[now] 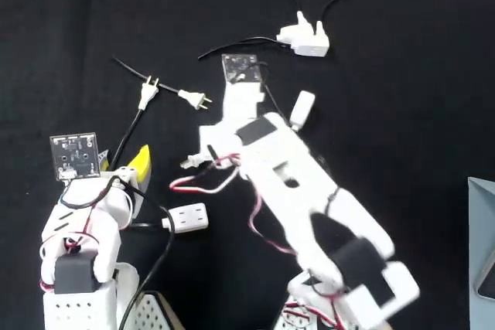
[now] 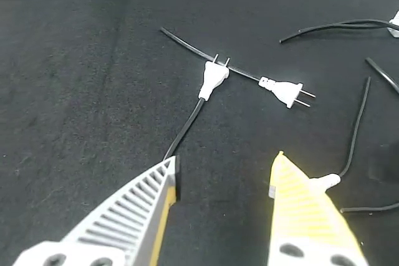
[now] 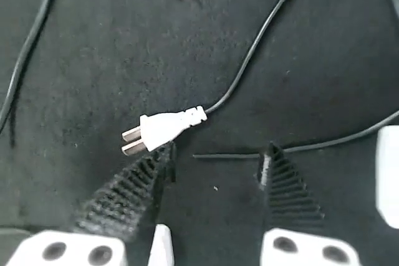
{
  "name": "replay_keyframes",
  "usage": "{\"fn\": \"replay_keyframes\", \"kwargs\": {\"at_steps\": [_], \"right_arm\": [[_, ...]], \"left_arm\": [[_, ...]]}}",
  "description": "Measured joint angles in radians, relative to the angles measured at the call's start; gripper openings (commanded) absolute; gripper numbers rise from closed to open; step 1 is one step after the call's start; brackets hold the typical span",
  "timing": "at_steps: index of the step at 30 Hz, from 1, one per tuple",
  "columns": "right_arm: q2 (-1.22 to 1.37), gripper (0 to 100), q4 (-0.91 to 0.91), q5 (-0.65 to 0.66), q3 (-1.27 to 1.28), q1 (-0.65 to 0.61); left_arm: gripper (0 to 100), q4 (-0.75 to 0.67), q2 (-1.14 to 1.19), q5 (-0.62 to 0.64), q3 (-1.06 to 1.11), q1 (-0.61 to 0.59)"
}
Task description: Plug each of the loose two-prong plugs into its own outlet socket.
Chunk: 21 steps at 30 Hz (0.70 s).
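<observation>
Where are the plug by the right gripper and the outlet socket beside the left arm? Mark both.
plug [image 3: 165, 126]: right wrist view, on its white body.
outlet socket [image 1: 188, 218]: high view, on its top face.

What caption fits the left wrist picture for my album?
Open left gripper faces two white two-prong plugs lying on black cloth.

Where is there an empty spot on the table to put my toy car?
The right side, between the right arm and the blue thing. Also the bare cloth left of the loose plugs. The middle is crowded with cords.
</observation>
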Motion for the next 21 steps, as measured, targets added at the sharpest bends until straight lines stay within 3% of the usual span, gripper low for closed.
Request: {"fn": "replay_keyframes", "kwargs": {"at_steps": [11,21], "right_arm": [[0.298,22.0,0.002,-0.158,-0.193,-0.008],[0.338,21.9,0.0,-0.224,-0.238,-0.092]], "left_arm": [[24,0.0,0.0,0.0,0.0,-0.003],[24,0.0,0.0,0.0,0.0,-0.003]]}}
